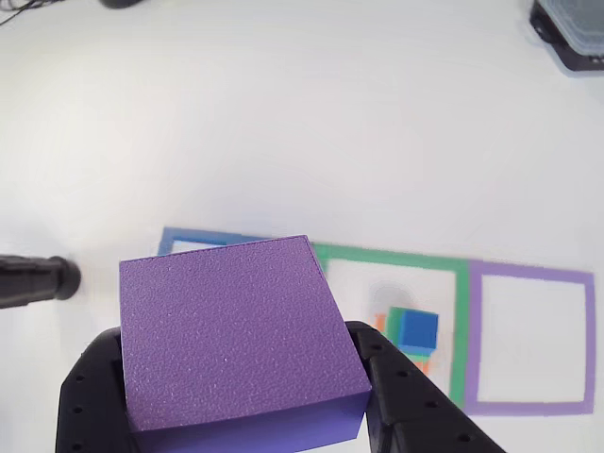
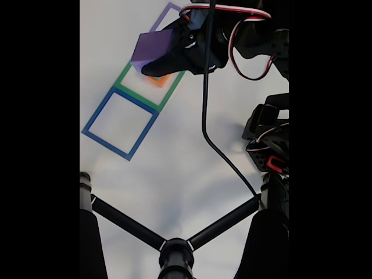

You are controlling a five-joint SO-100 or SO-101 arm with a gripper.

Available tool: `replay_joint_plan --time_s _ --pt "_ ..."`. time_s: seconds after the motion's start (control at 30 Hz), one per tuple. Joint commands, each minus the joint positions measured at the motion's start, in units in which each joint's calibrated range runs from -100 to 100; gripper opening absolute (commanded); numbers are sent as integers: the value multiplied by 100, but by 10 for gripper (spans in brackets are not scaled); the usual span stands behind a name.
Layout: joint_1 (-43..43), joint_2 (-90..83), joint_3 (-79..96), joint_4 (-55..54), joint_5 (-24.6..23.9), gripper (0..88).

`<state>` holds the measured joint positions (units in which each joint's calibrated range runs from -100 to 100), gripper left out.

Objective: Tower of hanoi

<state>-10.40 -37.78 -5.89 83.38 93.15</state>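
Purple block (image 1: 241, 340) above white table (image 1: 283, 123)

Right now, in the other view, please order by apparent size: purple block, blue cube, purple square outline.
1. purple block, though nearness to the camera enlarges it
2. purple square outline
3. blue cube
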Motion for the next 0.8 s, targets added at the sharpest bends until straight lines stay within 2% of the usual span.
replay_joint_plan --time_s 0.0,0.1,0.27,0.43,0.57,0.77 --pt "-413 -573 1148 -912 207 73" --pt "-542 -917 2511 -1899 685 75" --pt "-710 -941 4247 -3567 685 77" --pt "-794 -701 6364 -6367 685 81" --pt "-901 -44 6991 -7492 685 79" --pt "-1000 1671 7536 -10034 685 77"
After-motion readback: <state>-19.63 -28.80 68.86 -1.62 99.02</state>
